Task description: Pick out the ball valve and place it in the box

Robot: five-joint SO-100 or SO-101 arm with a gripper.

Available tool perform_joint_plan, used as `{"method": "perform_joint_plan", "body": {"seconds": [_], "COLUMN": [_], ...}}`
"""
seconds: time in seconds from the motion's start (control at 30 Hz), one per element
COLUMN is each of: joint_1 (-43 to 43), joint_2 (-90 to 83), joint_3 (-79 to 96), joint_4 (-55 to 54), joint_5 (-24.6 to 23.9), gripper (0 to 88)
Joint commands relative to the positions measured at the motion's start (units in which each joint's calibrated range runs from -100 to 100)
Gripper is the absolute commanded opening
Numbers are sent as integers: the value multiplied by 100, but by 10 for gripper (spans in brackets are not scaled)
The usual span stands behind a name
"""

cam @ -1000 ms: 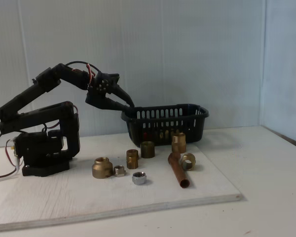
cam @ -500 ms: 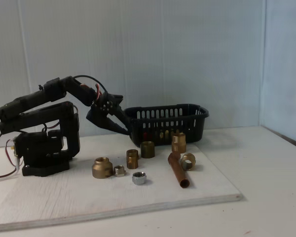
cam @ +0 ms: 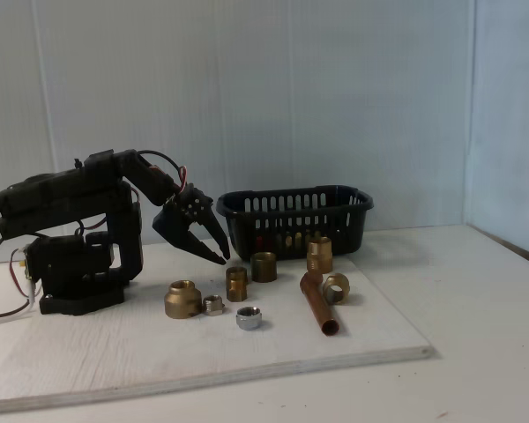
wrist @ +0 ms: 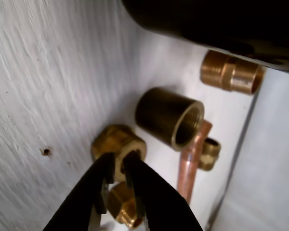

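Since a second ago the gripper (cam: 220,257) has dropped from the rim of the box (cam: 335,196) to hover low over the board, its fingers nearly closed on nothing. The ball valve (cam: 263,241) shows as a red glint through the slots, inside the black slotted basket, at about two o'clock from the gripper in the fixed view. In the wrist view the fingertips (wrist: 116,166) overlap a brass hex fitting (wrist: 116,142), with a brass coupling (wrist: 169,117) at two o'clock. The white board (cam: 159,361) lies on a white table (cam: 485,370) before pale blue walls (cam: 335,88).
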Motion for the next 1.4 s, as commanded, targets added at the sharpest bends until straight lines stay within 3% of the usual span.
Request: {"method": "perform_joint_plan", "body": {"seconds": [0.0,0.27,1.37], "joint_1": [13,-39,-9], "joint_2": [-8,-76,0], "joint_3": [64,64,64], "joint_4": [-31,468,520], "joint_5": [28,28,28], "gripper": [9,9,9]}}
